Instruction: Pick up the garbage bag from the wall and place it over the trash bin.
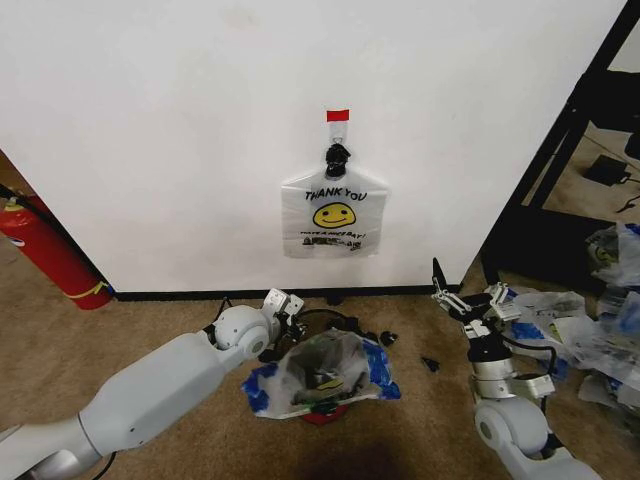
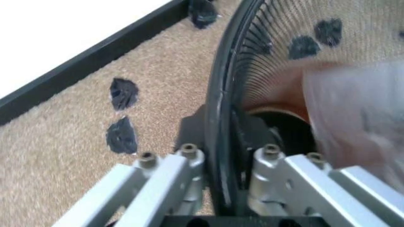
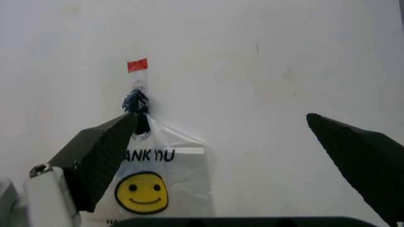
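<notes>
The garbage bag [image 1: 335,215] hangs flat on the white wall [image 1: 180,130] from a small black hook under a red tape strip [image 1: 338,116]; it carries a "THANK YOU" print and a yellow smiley [image 3: 142,191]. Below it on the carpet stands the trash bin [image 1: 325,316], with another crumpled translucent bag with blue patches [image 1: 320,375] draped over it. My left gripper [image 1: 285,308] is at the bin's far-left edge, its metal fingers [image 2: 189,158] closed on either side of the black wire rim [image 2: 221,94]. My right gripper [image 1: 452,292] [image 3: 230,163] is open, raised and right of the bin, facing the hanging bag.
A red fire extinguisher [image 1: 50,250] leans at the wall's left end. A black metal frame [image 1: 560,150] stands to the right, with a cluster of similar bags [image 1: 590,320] on the floor by it. Small dark scraps [image 1: 430,363] lie on the carpet.
</notes>
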